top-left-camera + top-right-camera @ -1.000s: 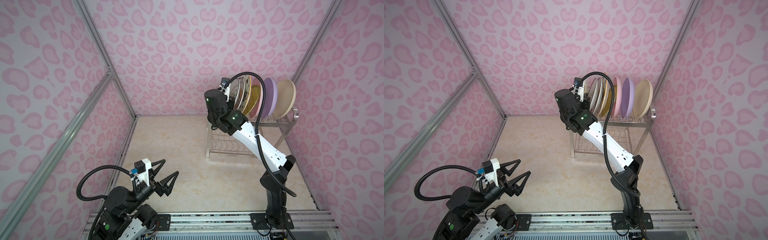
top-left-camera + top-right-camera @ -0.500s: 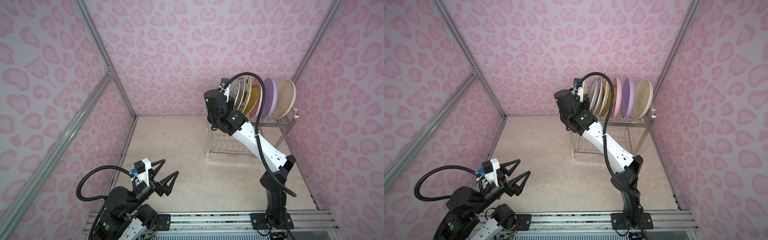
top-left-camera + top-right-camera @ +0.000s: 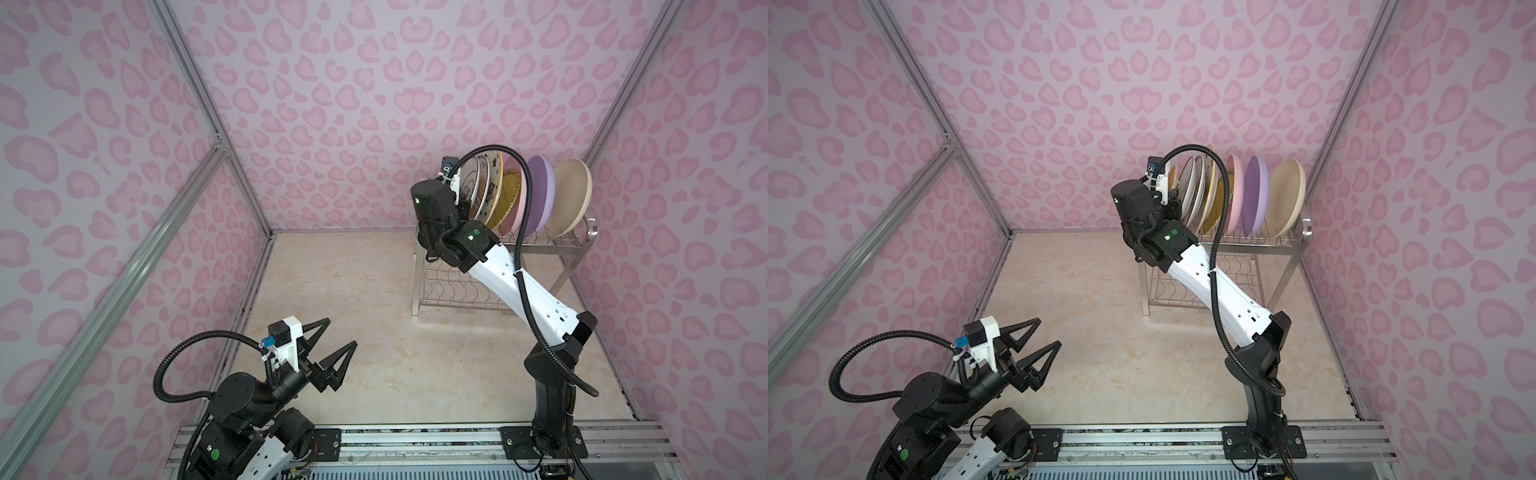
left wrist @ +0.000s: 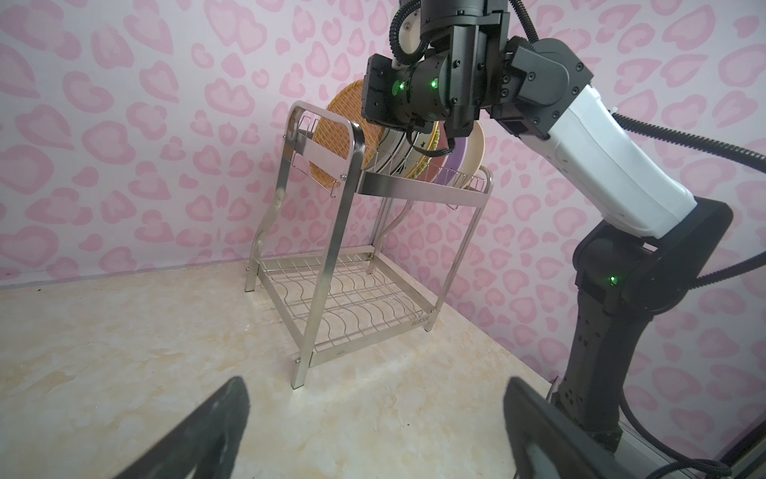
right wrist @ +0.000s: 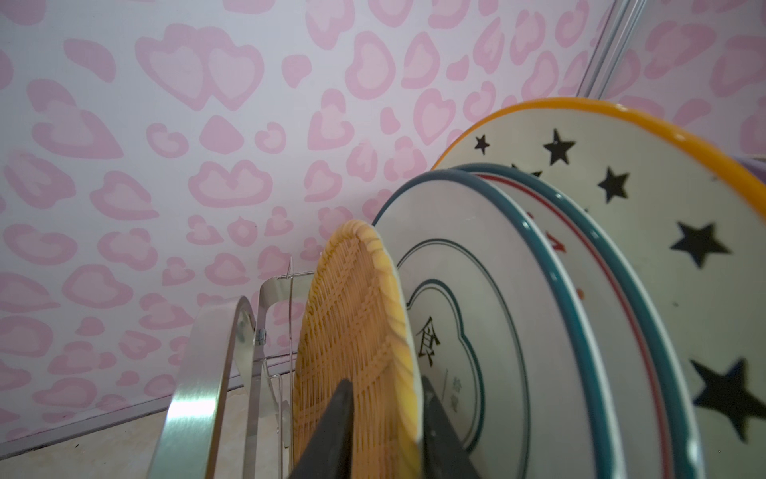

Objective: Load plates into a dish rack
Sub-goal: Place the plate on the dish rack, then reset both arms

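Observation:
The dish rack (image 3: 540,245) stands at the back right with several plates upright in its top tier, among them a cream plate (image 3: 571,195) and a lilac plate (image 3: 542,195). My right gripper (image 5: 384,381) is at the rack's left end. Its jaws stand a little apart, one on each side of the rim of a yellow woven-pattern plate (image 5: 352,311) that stands in the rack. Beside that plate are a dark-rimmed white plate (image 5: 476,269) and a star plate (image 5: 642,186). My left gripper (image 3: 341,331) hovers open over the near left floor, holding nothing.
The rack's lower tier (image 4: 344,298) of wavy wires holds nothing. Pink patterned walls close in on three sides, and the rack stands close to the right wall. A metal rail (image 3: 415,440) runs along the front edge under both arm bases.
The right wrist has shifted very slightly at the rack's left end. The left arm and the plates have not moved.

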